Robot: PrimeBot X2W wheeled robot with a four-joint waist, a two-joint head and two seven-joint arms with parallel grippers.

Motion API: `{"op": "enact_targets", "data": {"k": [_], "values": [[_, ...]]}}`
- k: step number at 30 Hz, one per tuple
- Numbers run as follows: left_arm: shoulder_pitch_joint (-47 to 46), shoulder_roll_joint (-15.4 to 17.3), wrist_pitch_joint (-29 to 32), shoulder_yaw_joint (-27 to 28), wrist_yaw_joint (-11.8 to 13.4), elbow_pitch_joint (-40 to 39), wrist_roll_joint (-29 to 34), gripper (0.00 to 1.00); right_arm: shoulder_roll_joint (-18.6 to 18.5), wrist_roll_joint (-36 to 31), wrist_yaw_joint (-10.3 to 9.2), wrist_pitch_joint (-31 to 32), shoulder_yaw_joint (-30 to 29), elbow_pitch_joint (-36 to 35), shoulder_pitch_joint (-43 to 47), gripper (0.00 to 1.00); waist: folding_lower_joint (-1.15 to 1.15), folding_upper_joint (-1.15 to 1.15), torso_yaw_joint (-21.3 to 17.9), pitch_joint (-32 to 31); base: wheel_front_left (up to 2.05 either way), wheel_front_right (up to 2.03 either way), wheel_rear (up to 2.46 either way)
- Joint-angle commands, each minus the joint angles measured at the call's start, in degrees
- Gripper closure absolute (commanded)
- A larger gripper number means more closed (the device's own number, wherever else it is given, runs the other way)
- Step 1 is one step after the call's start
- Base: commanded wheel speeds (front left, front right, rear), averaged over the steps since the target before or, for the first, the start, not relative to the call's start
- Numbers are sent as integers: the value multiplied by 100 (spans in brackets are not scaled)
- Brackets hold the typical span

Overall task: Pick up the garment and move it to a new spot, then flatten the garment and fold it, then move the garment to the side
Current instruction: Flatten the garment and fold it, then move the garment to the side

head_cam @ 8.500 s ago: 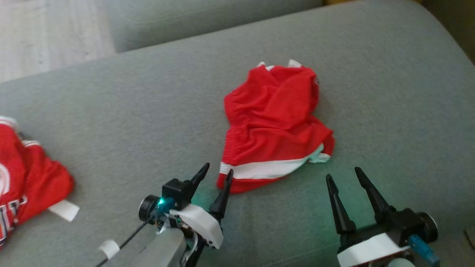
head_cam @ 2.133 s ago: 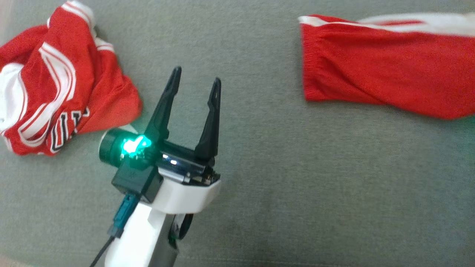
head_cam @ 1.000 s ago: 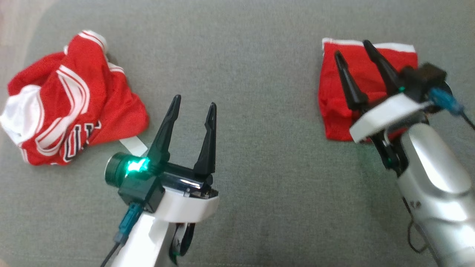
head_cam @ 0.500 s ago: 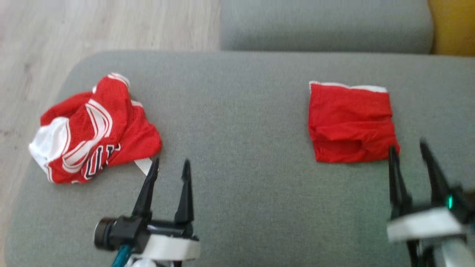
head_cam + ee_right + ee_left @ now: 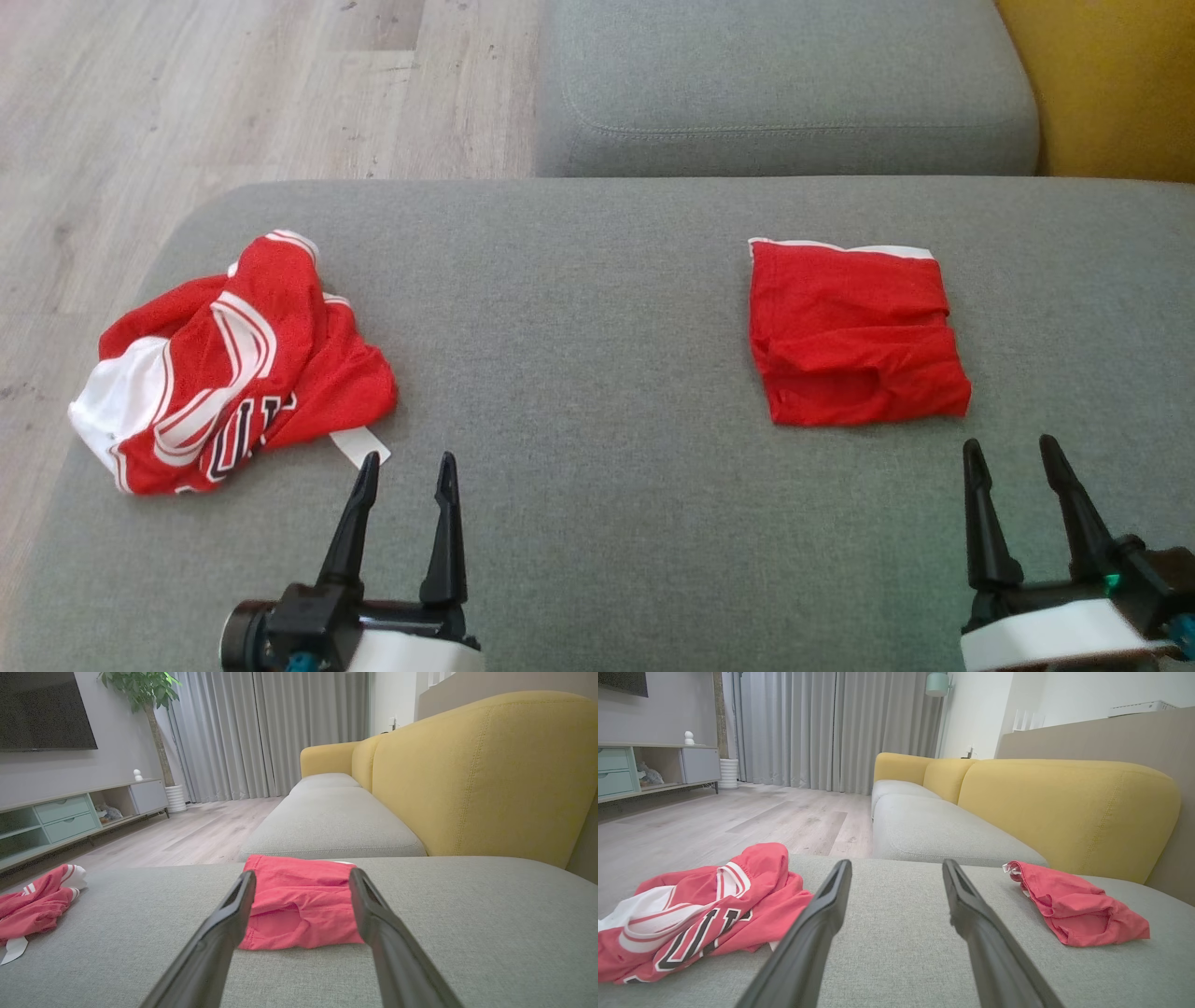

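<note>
Since the garment (image 5: 854, 336) already sits folded into a rough square, well to the right of the crumpled jersey (image 5: 224, 364) on the sofa cushion (image 5: 597, 467), I'd say only the sideways move could be left. Both the left gripper (image 5: 409, 459), near the jersey, and the right gripper (image 5: 1010, 444), far from it, have jaws apart and empty. To shift it cleanly, pinch every layer at one edge and drag low so the fold holds.
</note>
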Motion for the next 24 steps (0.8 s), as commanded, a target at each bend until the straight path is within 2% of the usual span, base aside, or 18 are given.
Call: {"op": "enact_targets", "data": {"k": [1, 24], "values": [[-189, -10, -24, 246, -16, -133, 92, 0, -33, -40, -4, -62, 116, -210, -96, 0, 1, 0, -4, 9, 0, 0, 0], [-263, -10, -24, 295, 3, -133, 120, 0, -27, 84, -4, -62, 100, -51, -259, 0, 1, 0, 11, 331, 0, 0, 0]]}}
